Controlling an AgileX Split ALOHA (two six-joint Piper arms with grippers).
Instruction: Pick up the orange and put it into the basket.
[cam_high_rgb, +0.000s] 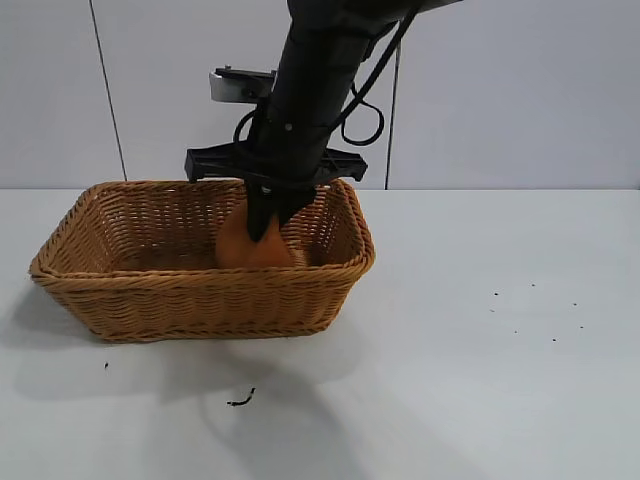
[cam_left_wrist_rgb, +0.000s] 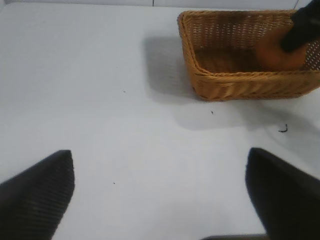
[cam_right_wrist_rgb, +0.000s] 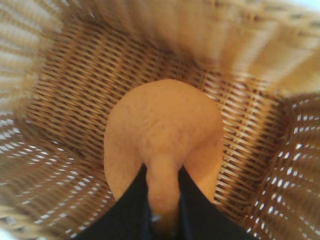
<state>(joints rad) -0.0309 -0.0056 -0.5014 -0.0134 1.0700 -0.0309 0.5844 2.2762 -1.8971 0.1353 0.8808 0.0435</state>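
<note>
Nearest the left wrist camera, the left gripper (cam_left_wrist_rgb: 160, 200) hangs over bare white table (cam_left_wrist_rgb: 125, 125), its dark fingers (cam_left_wrist_rgb: 37, 192) spread wide with nothing between them, well apart from the basket. Farther on, the right gripper (cam_high_rgb: 268, 228) reaches down inside the tan-brown woven wicker basket (cam_high_rgb: 200, 290), fingers (cam_right_wrist_rgb: 200, 215) pinching the knob of the dull-orange, lumpy, pear-shaped orange (cam_right_wrist_rgb: 165, 125). The fruit hangs below the fingertips, inside the basket walls, toward its right end.
</note>
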